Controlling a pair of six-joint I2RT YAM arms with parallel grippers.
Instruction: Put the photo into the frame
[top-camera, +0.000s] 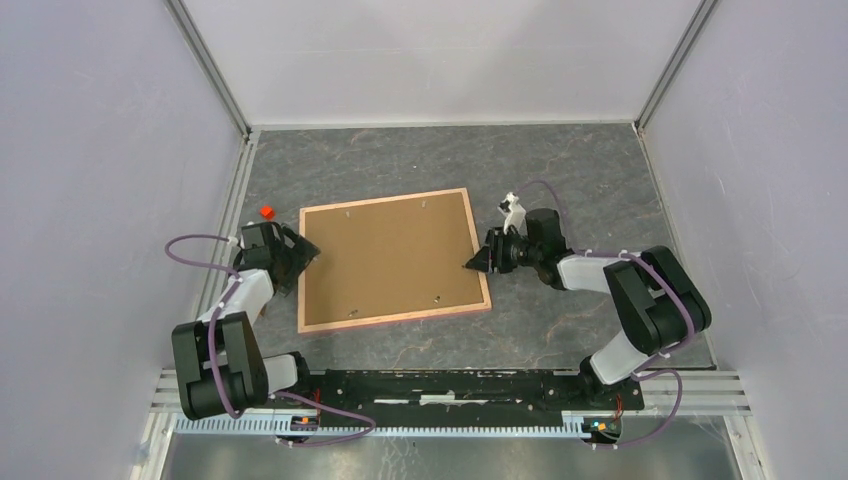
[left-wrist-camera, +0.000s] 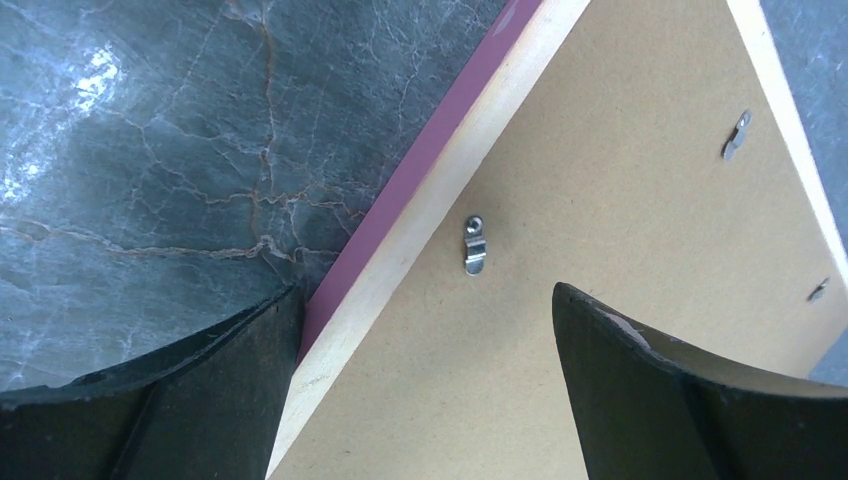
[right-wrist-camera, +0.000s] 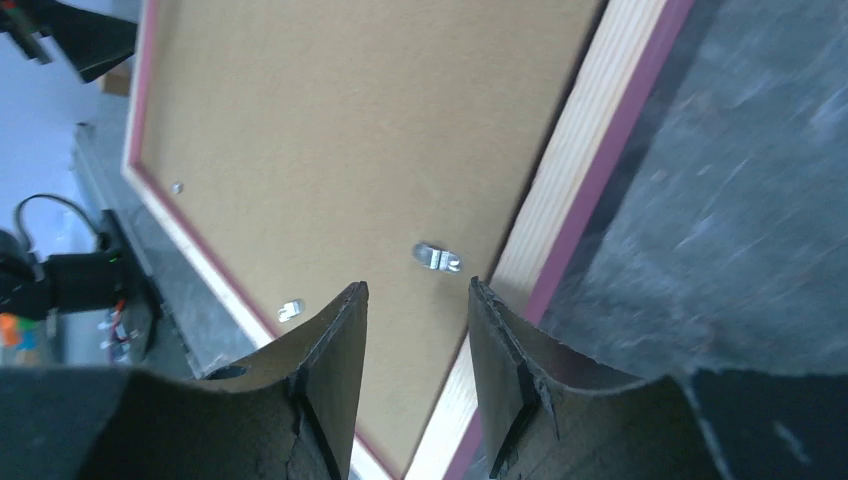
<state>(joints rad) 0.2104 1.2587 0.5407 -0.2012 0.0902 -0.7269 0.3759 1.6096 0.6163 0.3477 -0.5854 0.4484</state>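
The salmon-pink frame (top-camera: 400, 318) lies face down on the dark table, with the plain brown backing board (top-camera: 390, 255) filling it. The photo is hidden. My left gripper (top-camera: 305, 255) is open at the frame's left edge. In the left wrist view its jaws (left-wrist-camera: 425, 292) straddle the pale rail (left-wrist-camera: 440, 200), one finger over the table and one over the board (left-wrist-camera: 620, 220). My right gripper (top-camera: 472, 263) is open and empty at the right edge. In the right wrist view it (right-wrist-camera: 416, 287) hovers just short of a metal clip (right-wrist-camera: 437, 258) beside the rail (right-wrist-camera: 570, 170).
A small red object (top-camera: 266, 212) lies near the left wall, behind the left gripper. Several metal clips (left-wrist-camera: 474, 247) sit around the board's edges. Pale walls close the table on three sides, and a rail runs along the near edge (top-camera: 450, 385).
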